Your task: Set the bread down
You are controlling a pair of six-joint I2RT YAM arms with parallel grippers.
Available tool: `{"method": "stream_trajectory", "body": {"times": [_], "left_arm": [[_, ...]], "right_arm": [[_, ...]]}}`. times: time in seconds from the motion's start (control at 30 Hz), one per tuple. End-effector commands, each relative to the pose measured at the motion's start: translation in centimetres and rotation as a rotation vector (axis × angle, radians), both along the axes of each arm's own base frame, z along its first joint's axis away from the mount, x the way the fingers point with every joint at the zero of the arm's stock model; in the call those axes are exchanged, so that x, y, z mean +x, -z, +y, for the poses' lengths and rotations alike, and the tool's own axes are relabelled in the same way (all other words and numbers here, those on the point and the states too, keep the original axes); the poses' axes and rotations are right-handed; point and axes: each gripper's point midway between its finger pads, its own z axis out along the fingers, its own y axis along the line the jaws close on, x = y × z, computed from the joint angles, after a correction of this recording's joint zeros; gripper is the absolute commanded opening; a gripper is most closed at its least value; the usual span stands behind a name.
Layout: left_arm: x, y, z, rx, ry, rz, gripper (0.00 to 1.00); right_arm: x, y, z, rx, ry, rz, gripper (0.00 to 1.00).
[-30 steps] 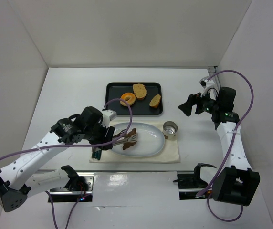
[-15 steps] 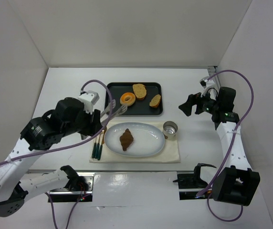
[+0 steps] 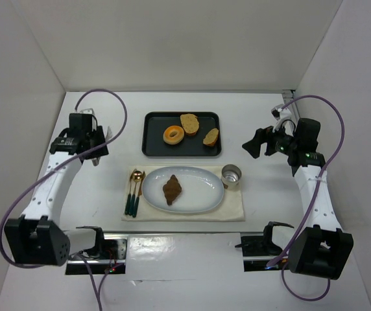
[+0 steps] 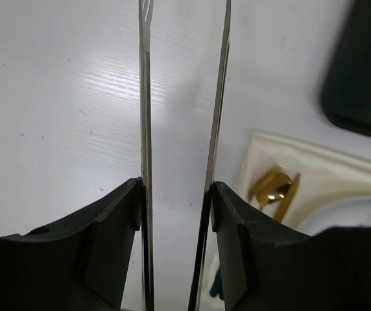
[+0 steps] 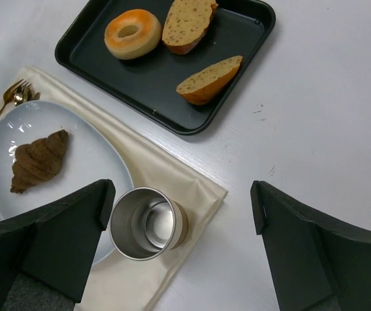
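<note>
The bread, a small dark brown croissant, lies on the left half of the pale oval plate; it also shows in the right wrist view on the plate. My left gripper is off to the left over bare table, away from the plate. In the left wrist view the left gripper is shut on metal tongs, whose two blades stand apart with nothing between them. My right gripper is open and empty at the right, above the table; its wrist view shows the right gripper near the cup.
A black tray at the back holds an orange-glazed doughnut and two tan bread slices. A cream cloth lies under the plate, with a steel cup at its right and a gold spoon and fork at its left.
The left gripper let the bread down onto the plate, then swung with the empty tongs up past the tray and out to the far left. The right arm has not moved.
</note>
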Motion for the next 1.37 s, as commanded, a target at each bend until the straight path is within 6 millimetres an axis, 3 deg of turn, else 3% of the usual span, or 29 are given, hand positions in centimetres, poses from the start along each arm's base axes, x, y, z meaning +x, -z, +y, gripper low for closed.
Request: {"method": "stream_trajectory", "body": {"times": [0.0,0.2,0.33,0.5,0.6,0.67,0.83,0.9,0.93,0.97,1.0,1.07,1.1,1.2,1.23,1.33], "left_arm": [[3.8,1.0,1.7,-0.002,-0.041,-0.075,0.6],[5.4,5.9,5.0,0.069,-0.138,0.036,0.6],[6.2,7.7,5.5,0.092,-0.142,0.094,0.62],[5.3,12.9,5.8,0.053,-0.139,0.3,0.66],[5.2,13.7,5.4,0.036,-0.127,0.322,0.7],[4.6,15.3,5.3,0.011,-0.124,0.367,0.73],[4.1,16.1,5.4,0.003,-0.119,0.412,0.82],[4.1,15.4,5.5,0.007,-0.132,0.384,0.94],[4.7,14.1,5.6,0.005,-0.141,0.335,1.0],[4.4,14.4,5.3,-0.005,-0.135,0.345,1.0],[5.0,12.6,5.3,-0.01,-0.147,0.279,1.0],[4.9,10.8,3.9,-0.034,-0.122,0.224,1.0],[5.1,8.4,3.0,-0.044,-0.102,0.128,1.0],[4.9,4.9,0.8,-0.065,-0.034,0.002,1.0],[4.3,3.2,-0.9,-0.072,0.018,-0.051,1.0],[3.1,1.3,-3.3,-0.072,0.115,-0.115,1.0]], "right_arm": [[0.1,-1.6,0.5,0.0,-0.031,-0.034,0.99],[-0.1,-1.9,0.6,-0.004,-0.042,-0.049,0.99],[-0.1,-1.9,0.6,-0.004,-0.042,-0.049,0.99],[-0.1,-1.9,0.6,-0.004,-0.042,-0.049,0.99],[-0.1,-1.9,0.6,-0.004,-0.042,-0.049,0.99],[-0.1,-1.9,0.6,-0.004,-0.042,-0.049,0.99],[0.0,-1.8,0.4,-0.009,-0.034,-0.048,0.99],[0.0,-1.8,0.4,-0.009,-0.034,-0.048,0.99],[0.0,-1.8,0.4,-0.009,-0.034,-0.048,0.99],[0.0,-1.8,0.4,-0.009,-0.034,-0.048,0.99],[0.1,-1.6,0.5,0.001,-0.03,-0.033,0.99],[0.3,-1.7,0.3,0.017,-0.007,-0.024,0.99],[0.5,-2.3,0.3,0.04,0.019,-0.017,0.99],[0.5,-2.9,0.1,0.059,0.054,-0.03,0.99],[0.5,-3.0,0.1,0.07,0.071,-0.032,0.99],[1.0,-4.3,-0.4,0.091,0.129,-0.046,0.99]]}}
